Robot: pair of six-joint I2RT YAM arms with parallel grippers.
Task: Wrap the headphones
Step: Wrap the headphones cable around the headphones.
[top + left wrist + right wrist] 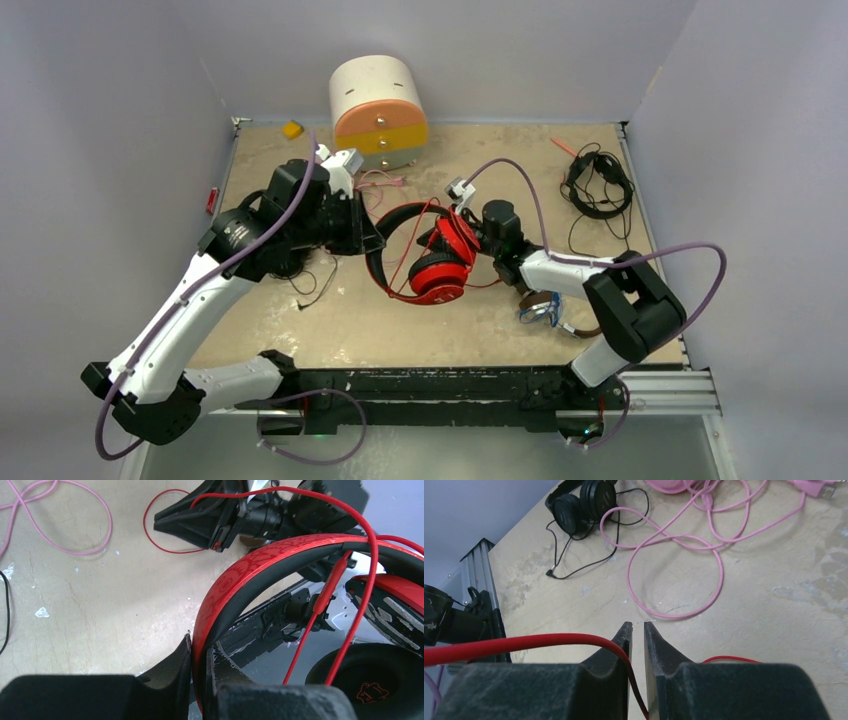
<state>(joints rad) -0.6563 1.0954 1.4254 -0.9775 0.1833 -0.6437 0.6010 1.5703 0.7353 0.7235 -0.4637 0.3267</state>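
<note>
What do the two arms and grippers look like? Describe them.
The left arm and right arm have white shells with black joints. A purple cable loops along each. The left gripper and right gripper have black, tapered, matte fingers.

Your left tool [201, 650] pinches the red headphones' headband [260, 562]; their red cable [374, 565] drapes over that band.

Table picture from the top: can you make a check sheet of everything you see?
Surface: beige table, scuffed white in patches.
Job's things: red headphones mid-table; black headphones far right; brown headphones by the right arm.
Clutter: drawer box and yellow block at the back.
Tools: left tool shut on the red headphones' band; right tool, jaws slightly apart.
Cables: red cable between the right jaws; pink cable loose.
Surroundings: grey walls.
</note>
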